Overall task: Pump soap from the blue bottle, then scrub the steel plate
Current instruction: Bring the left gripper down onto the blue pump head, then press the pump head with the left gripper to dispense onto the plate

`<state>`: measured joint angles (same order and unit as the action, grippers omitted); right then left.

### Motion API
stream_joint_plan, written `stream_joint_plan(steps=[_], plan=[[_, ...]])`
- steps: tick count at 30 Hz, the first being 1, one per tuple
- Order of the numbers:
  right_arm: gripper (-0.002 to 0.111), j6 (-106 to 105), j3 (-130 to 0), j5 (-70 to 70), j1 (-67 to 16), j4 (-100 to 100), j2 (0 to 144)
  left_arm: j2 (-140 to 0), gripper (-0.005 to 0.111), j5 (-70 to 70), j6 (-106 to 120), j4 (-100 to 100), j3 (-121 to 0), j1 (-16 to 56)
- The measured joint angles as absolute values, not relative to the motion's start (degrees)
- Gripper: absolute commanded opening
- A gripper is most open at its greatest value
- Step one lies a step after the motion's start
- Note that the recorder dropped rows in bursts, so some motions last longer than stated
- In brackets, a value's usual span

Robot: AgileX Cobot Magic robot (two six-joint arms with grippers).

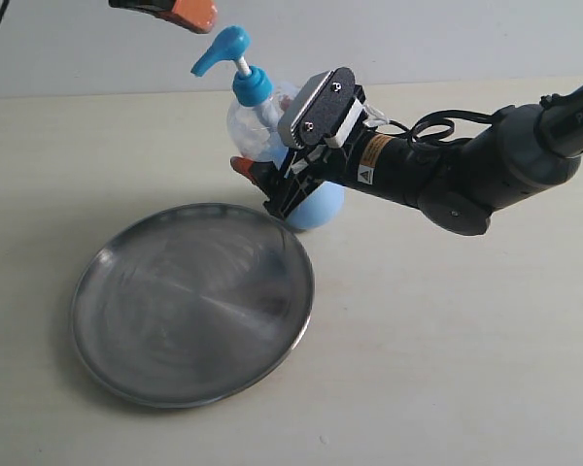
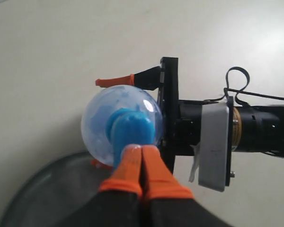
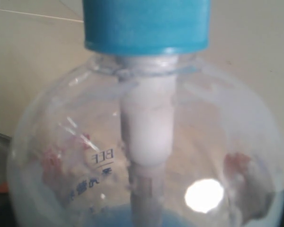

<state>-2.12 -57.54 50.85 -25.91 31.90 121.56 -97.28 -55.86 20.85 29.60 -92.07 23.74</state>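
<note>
Pressing the pump head (image 1: 221, 49) is the step we judge to be in hand. The right gripper (image 1: 264, 184) clasps the bottle (image 1: 256, 118) round its belly, one orange finger on each side. The bottle is near the middle of the table (image 1: 466, 340), towards its far edge, and leans over towards the plate (image 1: 175, 311). The left gripper (image 2: 143, 166) hangs just above the pump head with its fingers pressed together and nothing between them. It is not yet touching the head.

To do this well, we would bring the closed fingertips straight down on the flat top of the head, not on the spout. The right grip should stay firm so the round bottle does not roll or slip. The spout should be over the plate first; whether it is over the rim yet, we cannot tell.

The plate lies just in front of the bottle, towards the near edge and left of the middle, with no blob on it that we can see. Soap (image 1: 323, 209) shows pale blue low in the bottle. The right arm's cable loop (image 1: 437, 121) sits well apart from the pump. Nothing blocks the left gripper's way down.
</note>
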Motion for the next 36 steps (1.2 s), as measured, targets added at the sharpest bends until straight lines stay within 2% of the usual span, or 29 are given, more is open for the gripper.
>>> stream_joint_plan(steps=[5, 36], plan=[[0.0, -2.12, -57.54, 50.85, -25.91, 31.9, 121.56, -98.38, 0.0, -56.37, 20.3, 28.27, -93.89, 25.66], [0.0, -2.22, -57.54, 50.73, -25.91, 31.66, 121.56, -101.44, 0.0, -52.45, 19.03, 25.95, -94.52, 25.81]])
